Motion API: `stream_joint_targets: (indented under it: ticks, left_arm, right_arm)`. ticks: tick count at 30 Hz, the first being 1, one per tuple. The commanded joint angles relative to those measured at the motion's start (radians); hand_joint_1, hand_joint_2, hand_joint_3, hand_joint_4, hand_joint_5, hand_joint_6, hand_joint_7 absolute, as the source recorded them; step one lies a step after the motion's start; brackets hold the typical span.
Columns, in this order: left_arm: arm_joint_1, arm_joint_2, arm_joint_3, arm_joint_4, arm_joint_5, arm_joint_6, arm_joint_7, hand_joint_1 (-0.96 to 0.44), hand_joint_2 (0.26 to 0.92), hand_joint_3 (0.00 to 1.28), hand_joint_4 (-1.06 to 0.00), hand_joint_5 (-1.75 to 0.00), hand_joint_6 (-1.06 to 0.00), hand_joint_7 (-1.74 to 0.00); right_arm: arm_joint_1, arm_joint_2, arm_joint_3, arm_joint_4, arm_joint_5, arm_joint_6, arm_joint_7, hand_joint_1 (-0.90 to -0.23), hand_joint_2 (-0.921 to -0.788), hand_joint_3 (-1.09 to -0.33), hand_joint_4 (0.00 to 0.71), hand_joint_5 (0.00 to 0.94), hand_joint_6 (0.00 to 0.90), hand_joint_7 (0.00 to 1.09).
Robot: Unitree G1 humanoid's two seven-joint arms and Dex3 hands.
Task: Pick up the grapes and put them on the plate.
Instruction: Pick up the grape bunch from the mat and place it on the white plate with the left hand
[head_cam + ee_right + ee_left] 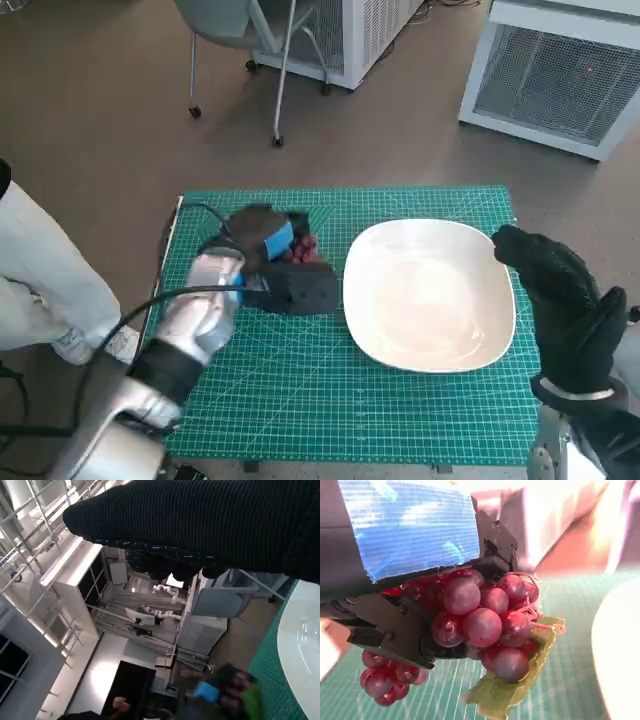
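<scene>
Right, my left hand (268, 250) has its fingers (395, 630) clamped round the grapes (480, 625), above the green tabletop (300, 400) just beside the white plate (430, 295). My gloved right hand (565, 300) hovers at the plate's right edge, holding nothing, fingers apart.

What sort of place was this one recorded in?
Probably a robotics lab or workshop, not a home. A green cutting mat covers the small table, white equipment cabinets stand on the bare floor, and robot arms show in the background of the right wrist view.
</scene>
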Motion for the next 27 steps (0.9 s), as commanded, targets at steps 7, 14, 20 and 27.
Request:
stream_joint_targets:
  ticks: [7,14,20,27]
  left_arm:
    - [0.093,0.081,0.106,-0.32,0.001,0.016,-0.048,0.0,0.92,0.1,-0.6,-1.42,-0.68,-0.93]
    - [0.111,0.08,0.128,-0.406,0.025,0.035,-0.056,0.0,0.919,0.07,-0.65,-1.36,-0.71,-0.92]
    - [0.112,0.062,0.116,-0.433,0.05,0.049,-0.062,0.0,0.919,0.06,-0.63,-1.36,-0.72,-0.93]
    - [0.091,-0.004,0.086,-0.462,0.051,0.067,-0.112,0.0,0.92,0.07,-0.64,-1.34,-0.68,-0.98]
  right_arm:
    - [-0.005,0.003,0.004,0.035,0.004,-0.004,0.009,-0.498,-0.921,-0.531,0.48,0.001,0.176,0.61]
    - [-0.01,0.004,0.005,0.041,0.001,-0.008,0.006,-0.501,-0.921,-0.53,0.48,0.001,0.177,0.61]
    - [-0.01,0.006,0.006,0.041,-0.005,-0.011,0.001,-0.501,-0.921,-0.529,0.48,0.001,0.177,0.61]
    - [-0.017,0.006,0.005,0.055,-0.003,-0.015,0.003,-0.495,-0.921,-0.532,0.48,0.0,0.177,0.61]
